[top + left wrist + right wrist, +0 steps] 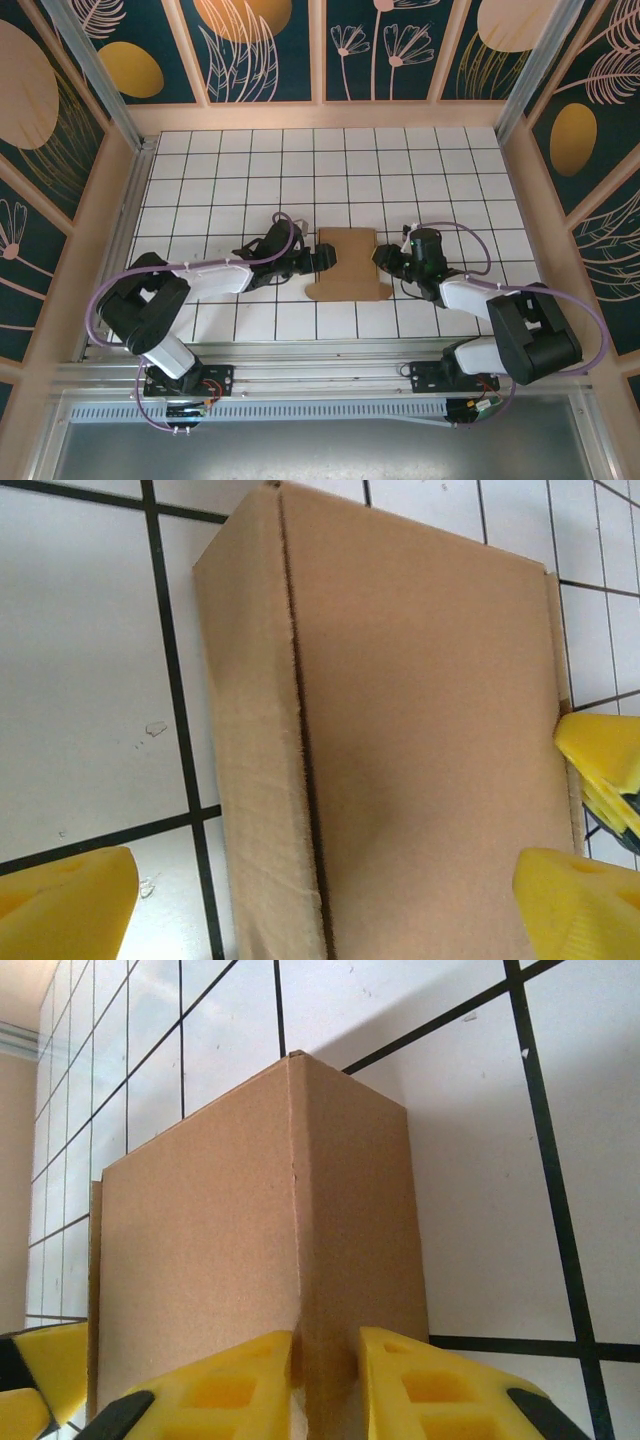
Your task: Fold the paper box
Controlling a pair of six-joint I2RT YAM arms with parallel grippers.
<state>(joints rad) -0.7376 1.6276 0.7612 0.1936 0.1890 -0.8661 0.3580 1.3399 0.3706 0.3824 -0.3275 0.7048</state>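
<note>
**A:** Where does the work sit?

**B:** In the middle of the white gridded desk (pixel 250 180). The paper box (pixel 348 265) is brown cardboard, widest at the near end, with its long axis running straight away from the arm bases.

**A:** And the arms?

**B:** One on each side of the box, about equally near. The left claw (pixel 317 258) faces the box's left side with its jaws spread wide. Cardboard lies between its yellow fingers (pixel 70 905), but nothing is gripped. The right claw (pixel 325 1380) is pinched onto a raised fold (pixel 295 1210) at the box's right edge.

**A:** So what does the next move turn on?

**B:** My guess is that the right claw anchors the box, and the left one travels rightward, across the short axis.
</note>
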